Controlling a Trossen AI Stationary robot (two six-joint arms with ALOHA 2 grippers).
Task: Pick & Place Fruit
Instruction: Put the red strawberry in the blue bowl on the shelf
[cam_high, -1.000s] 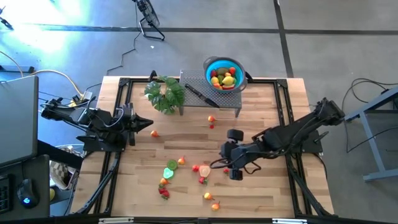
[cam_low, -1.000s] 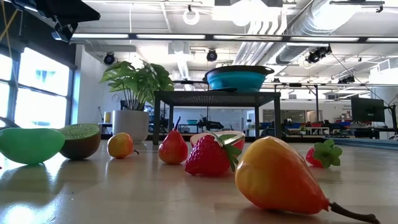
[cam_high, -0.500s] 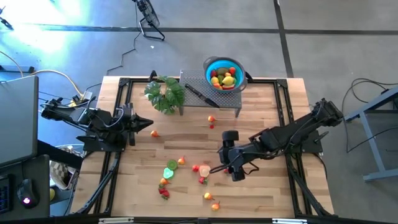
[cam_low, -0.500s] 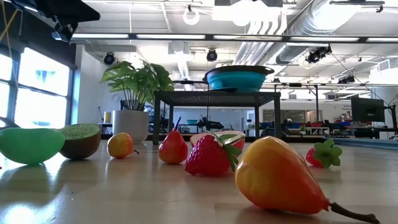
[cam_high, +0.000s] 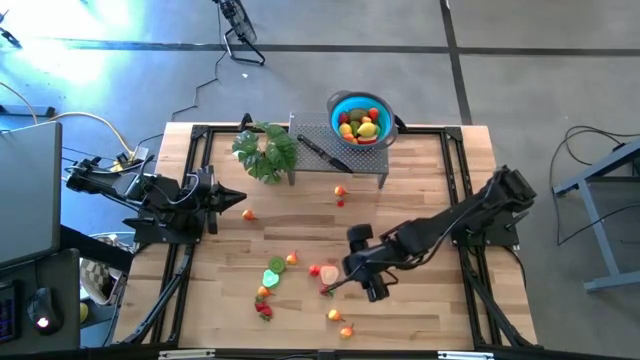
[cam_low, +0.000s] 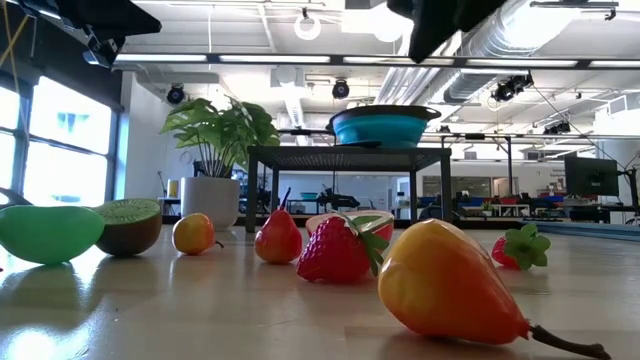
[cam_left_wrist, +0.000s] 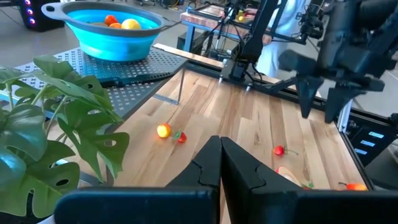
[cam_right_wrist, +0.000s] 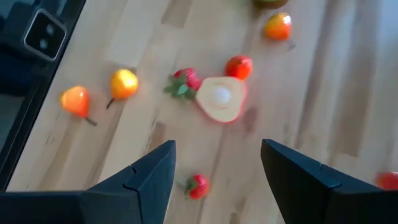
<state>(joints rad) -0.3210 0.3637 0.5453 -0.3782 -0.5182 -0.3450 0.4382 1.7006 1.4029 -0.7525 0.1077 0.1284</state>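
Small toy fruit lie scattered on the wooden table: a halved peach (cam_right_wrist: 221, 99), strawberries (cam_right_wrist: 196, 185) (cam_right_wrist: 182, 82), a yellow fruit (cam_right_wrist: 123, 83) and an orange one (cam_right_wrist: 74, 101). My right gripper (cam_high: 345, 270) hangs open above this cluster, slanting down, fingers (cam_right_wrist: 149, 180) clear of everything. The blue bowl (cam_high: 358, 118) with several fruit in it stands on a perforated stand at the far edge. My left gripper (cam_high: 238, 199) waits shut at the table's left, holding nothing.
A leafy green plant (cam_high: 266, 150) stands left of the stand (cam_high: 340, 158), where a black-handled knife (cam_high: 322, 152) lies. Two small fruit (cam_high: 340, 192) lie in front of the stand. A green half and a kiwi half (cam_low: 128, 224) lie toward the left.
My right gripper has come down and moved toward the table's left and near edges, closer to the fruit cluster, rolling somewhat as it went. Its dark body now shows at the top of the low view. The fruit have not moved.
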